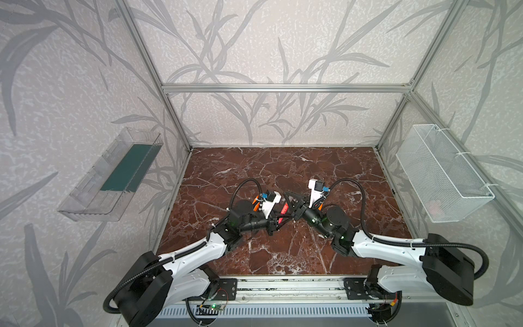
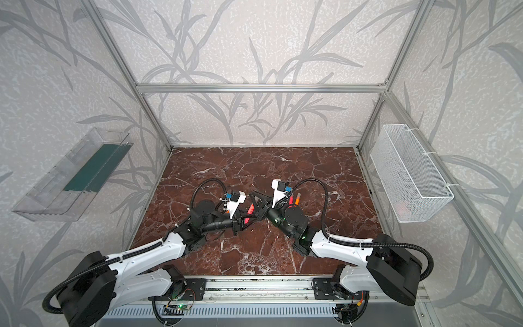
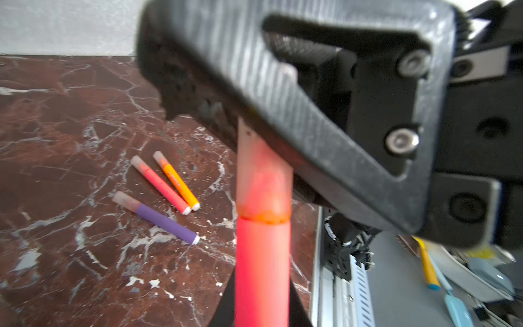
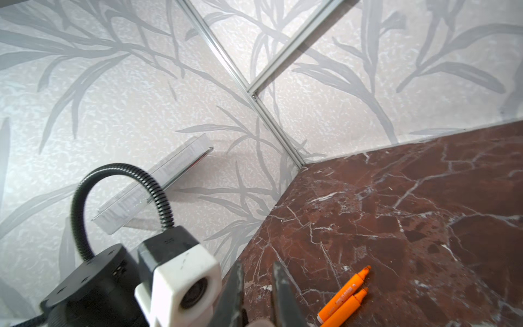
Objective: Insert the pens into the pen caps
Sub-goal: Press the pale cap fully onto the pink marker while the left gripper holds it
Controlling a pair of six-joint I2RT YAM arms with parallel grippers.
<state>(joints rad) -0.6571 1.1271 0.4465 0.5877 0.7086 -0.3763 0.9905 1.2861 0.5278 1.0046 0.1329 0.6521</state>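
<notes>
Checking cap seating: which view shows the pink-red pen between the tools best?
Left wrist view: the pink-red pen fills the middle, the seam of its cap in sight. In both top views it is only a red sliver. The right wrist view misses its coloured barrel.

Pale walls (image 1: 283,42) patterned with grey leaves enclose a red-brown marble tabletop (image 1: 283,170) veined in white. An aluminium frame (image 1: 283,88) braces them. A clear plastic tray (image 1: 85,209) hangs on the left wall, a white wire-mesh basket (image 1: 441,170) on the right.
</notes>
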